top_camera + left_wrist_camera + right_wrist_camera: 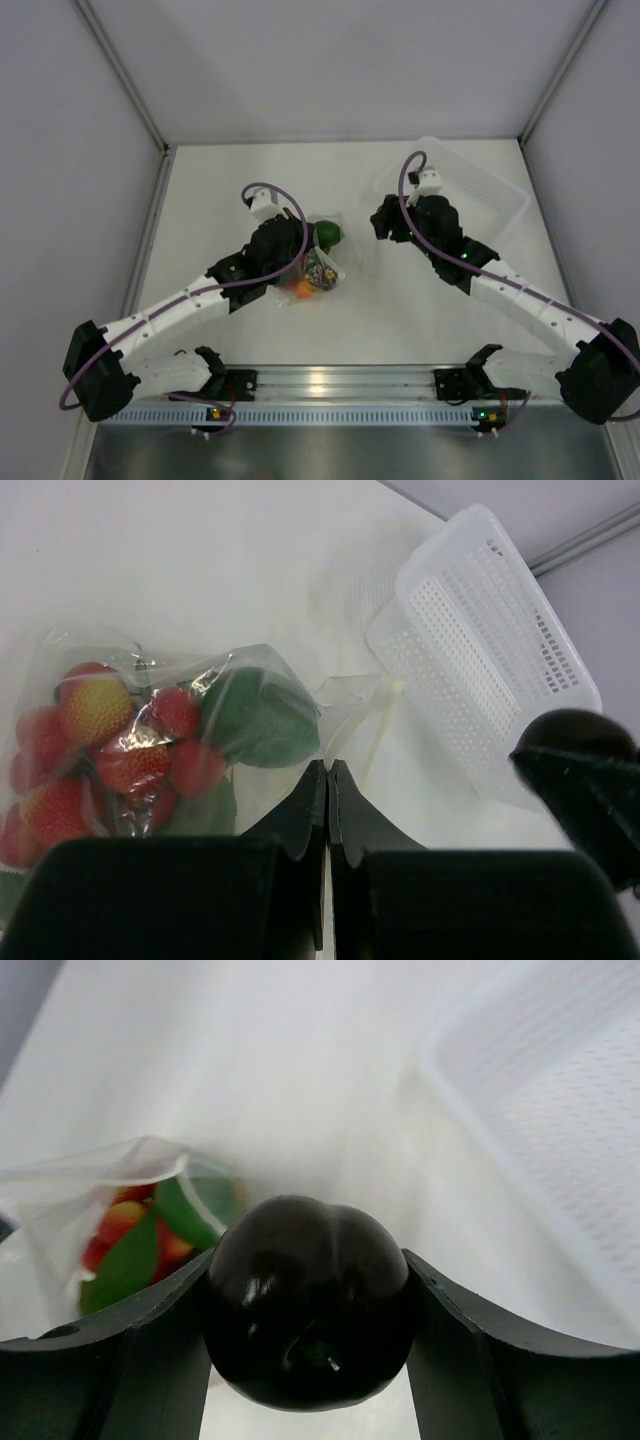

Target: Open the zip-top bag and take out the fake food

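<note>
Right wrist: right tool (312,1305) grips one maroon fruit (310,1290), beside one bag (95,1175).

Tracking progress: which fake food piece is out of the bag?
The dark maroon round piece, clamped in the right gripper; the red and green pieces sit inside the zip-top bag.

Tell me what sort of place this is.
Probably a robot lab test cell: a white table boxed in by blank panels, two arms bolted to a rail, a bag of fake food.
</note>
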`<action>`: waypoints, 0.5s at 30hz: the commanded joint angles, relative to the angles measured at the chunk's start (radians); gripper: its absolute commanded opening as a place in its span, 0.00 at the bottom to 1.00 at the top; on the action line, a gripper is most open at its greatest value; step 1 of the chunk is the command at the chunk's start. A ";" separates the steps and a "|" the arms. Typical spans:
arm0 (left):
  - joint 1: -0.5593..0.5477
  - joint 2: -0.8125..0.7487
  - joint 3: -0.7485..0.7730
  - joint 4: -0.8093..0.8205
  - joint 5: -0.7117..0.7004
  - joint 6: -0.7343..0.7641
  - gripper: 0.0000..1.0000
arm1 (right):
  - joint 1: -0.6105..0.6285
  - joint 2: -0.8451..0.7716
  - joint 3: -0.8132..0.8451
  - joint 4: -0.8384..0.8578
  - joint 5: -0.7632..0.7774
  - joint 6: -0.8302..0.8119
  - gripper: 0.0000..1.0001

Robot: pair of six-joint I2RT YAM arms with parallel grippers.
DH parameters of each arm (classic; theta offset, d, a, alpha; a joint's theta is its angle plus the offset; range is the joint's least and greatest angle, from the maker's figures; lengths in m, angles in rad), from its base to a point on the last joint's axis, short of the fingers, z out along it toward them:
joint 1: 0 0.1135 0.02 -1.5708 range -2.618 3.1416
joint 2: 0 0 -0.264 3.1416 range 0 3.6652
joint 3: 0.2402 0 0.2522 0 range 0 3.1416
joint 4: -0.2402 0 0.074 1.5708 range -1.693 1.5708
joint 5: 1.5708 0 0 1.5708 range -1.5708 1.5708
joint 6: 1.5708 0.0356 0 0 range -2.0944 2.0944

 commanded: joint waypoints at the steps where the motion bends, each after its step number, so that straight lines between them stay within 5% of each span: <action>1: 0.005 -0.032 -0.014 0.017 0.000 0.009 0.00 | -0.126 0.034 0.141 -0.180 0.013 -0.097 0.46; 15: 0.005 -0.048 0.029 -0.020 0.115 0.055 0.00 | -0.488 0.629 0.592 -0.361 0.025 -0.225 0.47</action>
